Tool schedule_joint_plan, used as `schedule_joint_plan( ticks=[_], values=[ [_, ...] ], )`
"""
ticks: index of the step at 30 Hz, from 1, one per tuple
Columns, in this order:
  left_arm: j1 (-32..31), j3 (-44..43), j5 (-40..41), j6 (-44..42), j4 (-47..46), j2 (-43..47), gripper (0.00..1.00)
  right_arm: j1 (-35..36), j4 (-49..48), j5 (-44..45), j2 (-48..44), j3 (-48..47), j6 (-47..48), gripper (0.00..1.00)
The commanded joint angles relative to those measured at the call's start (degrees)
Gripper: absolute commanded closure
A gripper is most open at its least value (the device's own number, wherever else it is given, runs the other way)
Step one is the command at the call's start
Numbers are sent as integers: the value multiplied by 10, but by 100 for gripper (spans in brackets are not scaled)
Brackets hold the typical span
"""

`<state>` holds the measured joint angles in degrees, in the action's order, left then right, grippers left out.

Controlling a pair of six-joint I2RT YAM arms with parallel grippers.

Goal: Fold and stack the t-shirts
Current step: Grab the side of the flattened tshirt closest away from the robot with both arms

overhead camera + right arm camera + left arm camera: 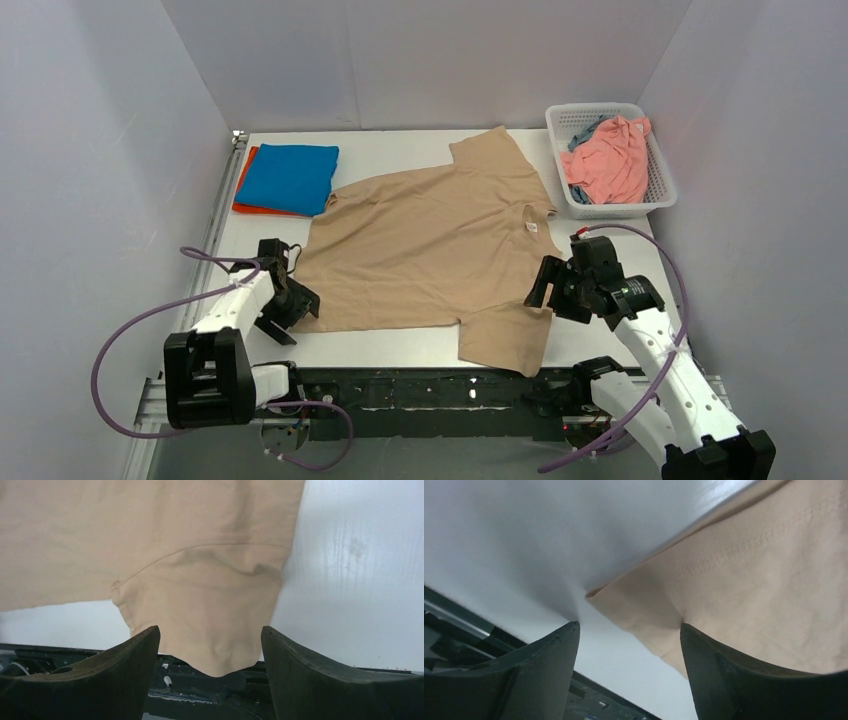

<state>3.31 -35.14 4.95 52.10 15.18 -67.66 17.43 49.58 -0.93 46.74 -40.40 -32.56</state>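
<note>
The beige shirt (430, 250) is spread flat across the middle of the table (380, 345), collar to the right and hem to the left, the cloth smooth with only light creases. One sleeve points to the far side. The other reaches toward me, and its cuff hangs just over the near table edge. My left gripper (629, 625) sits low at the near hem corner, fingers spread wide. The corner lies in the gap, one finger over cloth and the other over bare table, nothing pinched. My right gripper (210, 627) is at the near sleeve, also wide apart, with the sleeve lying between the fingers and grasped by neither. Moving out, a folded blue shirt (290, 178) rests on an orange-red shirt (243, 195) at the far left, just beside the beige shirt's far hem corner. At far right the white basket (657, 190) holds a bunched pink shirt (612, 165), with a grey-blue shirt (583, 133) peeking out behind it. I've got a bare strip of table along the near edge between the grippers, and some right of the collar. Walls close in on the left, back and right.
</note>
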Motion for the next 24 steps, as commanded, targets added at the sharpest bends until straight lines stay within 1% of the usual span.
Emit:
schedule_joint_plan(
  ticks=[1,4,7,11,13,14,17,18,20,24],
  values=[
    [5,8,1,6,3,-63,32,2,7,-48,-35,14,1,18],
    [5,11,1,10,-18,-98,37,3,16,-49,-39,15,1,18],
    [5,11,9,12,-31,-124,38,3,9,-59,-37,21,0,18],
    [5,15,-18,12,-46,-143,53,4,12,-58,-29,20,-2,19],
    [5,21,-20,14,-46,-142,67,9,24,-45,-23,12,-3,20],
    [5,22,-18,16,-43,-140,76,16,31,-33,-19,6,-5,20],
    [5,24,-15,17,-43,-135,98,68,38,-23,-7,3,-28,21],
    [5,24,-13,17,-44,-136,100,92,36,-24,1,5,-41,22],
    [5,19,-16,16,-40,-140,100,155,34,-18,24,7,-73,23],
    [5,2,-17,14,-14,-148,100,275,56,30,68,-9,-136,23]
  ],
)
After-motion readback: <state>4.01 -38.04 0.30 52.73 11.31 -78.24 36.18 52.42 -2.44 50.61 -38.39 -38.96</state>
